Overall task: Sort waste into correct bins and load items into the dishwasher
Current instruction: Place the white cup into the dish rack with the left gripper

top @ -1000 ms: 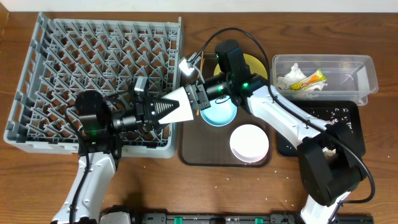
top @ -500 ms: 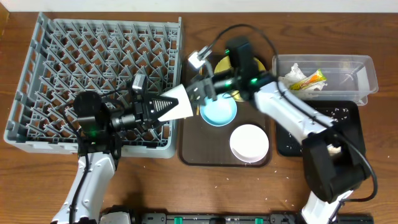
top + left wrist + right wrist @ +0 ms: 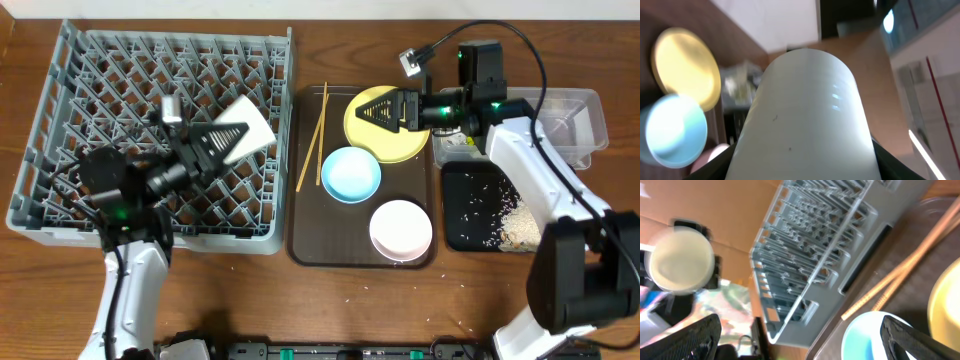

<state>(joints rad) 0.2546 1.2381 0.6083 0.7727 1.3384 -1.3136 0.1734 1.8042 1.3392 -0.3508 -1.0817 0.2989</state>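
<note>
1. Holding the cup [image 3: 248, 124] tilted on its side, the left gripper [image 3: 228, 138] has its fingers clenched on the cup's body. The cup hangs above the right part of the rack [image 3: 30, 218].
2. Just right of the rack lies the brown tray [image 3: 320, 230]. The chopsticks [image 3: 315, 135] lie along its left side.
3. The blue bowl [image 3: 350, 173] stands in the middle of this tray, and the white bowl [image 3: 400, 228] is nearer and to the right.
4. The plate [image 3: 400, 140] lies in the far right corner of the brown tray. The right gripper [image 3: 380, 112] hovers over it, released wide and grasping nothing.
5. The black tray [image 3: 455, 238] is just right of the brown one. Rice [image 3: 518, 226] is scattered on it, with a heap at its near right.
6. The tub [image 3: 585, 125] stands beyond the black tray, partly hidden by the right arm.
</note>
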